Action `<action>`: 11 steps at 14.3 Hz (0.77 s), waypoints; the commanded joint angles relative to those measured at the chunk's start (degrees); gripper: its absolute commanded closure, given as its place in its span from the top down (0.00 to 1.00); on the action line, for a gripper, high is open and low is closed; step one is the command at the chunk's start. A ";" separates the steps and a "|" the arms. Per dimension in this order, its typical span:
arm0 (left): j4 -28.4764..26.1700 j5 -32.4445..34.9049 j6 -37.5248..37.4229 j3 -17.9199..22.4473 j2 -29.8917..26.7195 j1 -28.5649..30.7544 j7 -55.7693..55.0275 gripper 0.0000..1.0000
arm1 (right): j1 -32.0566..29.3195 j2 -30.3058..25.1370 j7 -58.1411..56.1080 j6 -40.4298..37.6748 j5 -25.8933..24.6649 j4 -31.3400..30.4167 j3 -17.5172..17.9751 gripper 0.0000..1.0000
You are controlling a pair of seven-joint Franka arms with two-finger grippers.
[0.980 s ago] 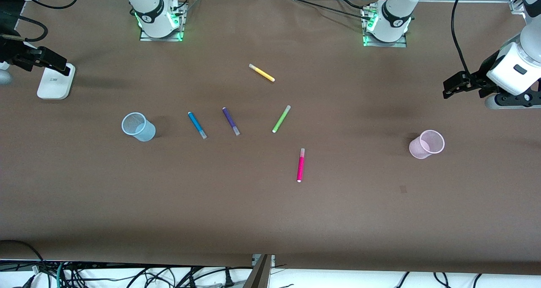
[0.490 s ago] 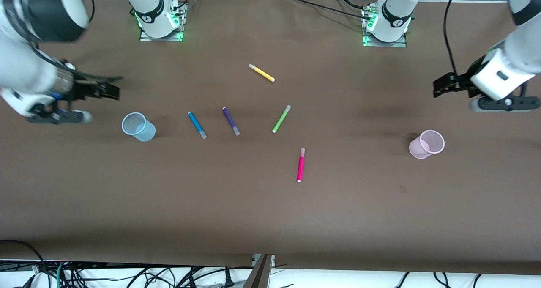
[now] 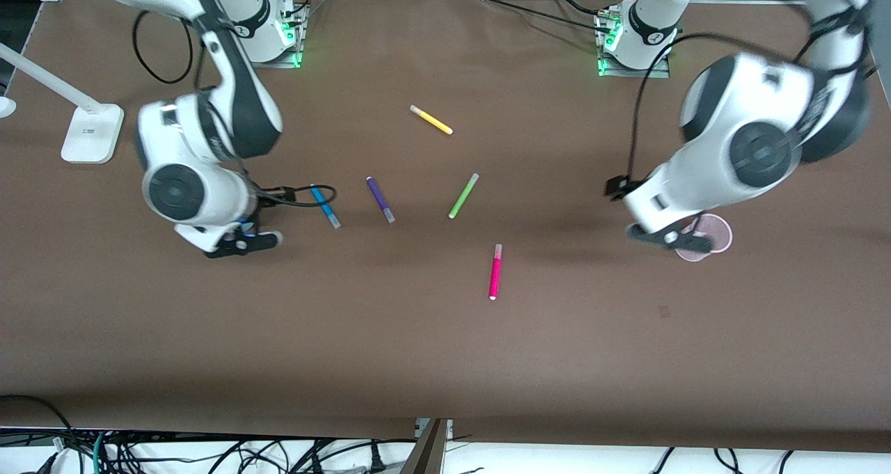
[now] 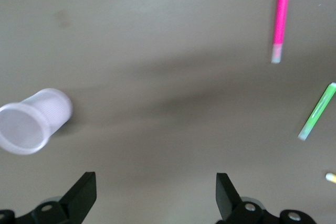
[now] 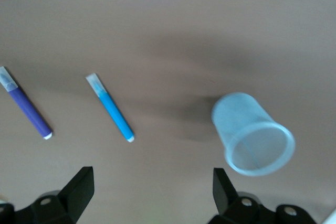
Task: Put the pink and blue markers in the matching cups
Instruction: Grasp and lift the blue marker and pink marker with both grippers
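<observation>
1. The right gripper point(image 5: 149, 195) hangs in the air over the table at the right arm's end, fingers spread wide apart with nothing between them.
2. Its wrist view looks down on the pale blue cup point(image 5: 253, 134); the front camera cannot see that cup, the arm seemingly in the way.
3. The blue marker point(image 3: 325, 207) lies flat beside the purple marker point(image 3: 381, 200).
4. The left gripper point(image 4: 155, 195) is up over the pink cup's area, fingers likewise wide apart and empty.
5. The pink cup point(image 3: 717, 232) stands at the left arm's end, partly covered by that arm.
6. The pink marker point(image 3: 495, 272) lies nearest the front camera, near the green marker point(image 3: 463, 195); the yellow marker point(image 3: 431, 120) lies farthest.
</observation>
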 commanded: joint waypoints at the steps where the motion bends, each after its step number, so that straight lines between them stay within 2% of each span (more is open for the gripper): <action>1: 14.19 0.16 0.94 0.53 13.09 -5.14 -3.14 1.00 | 3.78 3.77 -0.60 4.18 0.71 -0.91 -0.36 1.00; 3: 14.21 0.24 8.92 0.45 16.27 -7.69 -3.24 1.00 | 5.90 5.18 -0.60 8.48 0.71 -3.10 -0.45 1.00; 5: 13.25 0.24 15.97 0.45 18.56 -10.06 -4.54 1.00 | 6.69 5.54 -0.60 15.93 0.71 -7.40 -0.36 1.00; 8: 6.59 0.42 25.97 0.45 19.18 -11.83 -9.01 1.00 | 7.22 6.77 -0.68 25.27 0.63 -12.07 -0.36 1.00; 11: 0.77 0.51 35.92 0.80 20.67 -14.81 -13.25 1.00 | 7.22 7.38 -0.69 26.34 0.63 -12.60 -0.36 0.98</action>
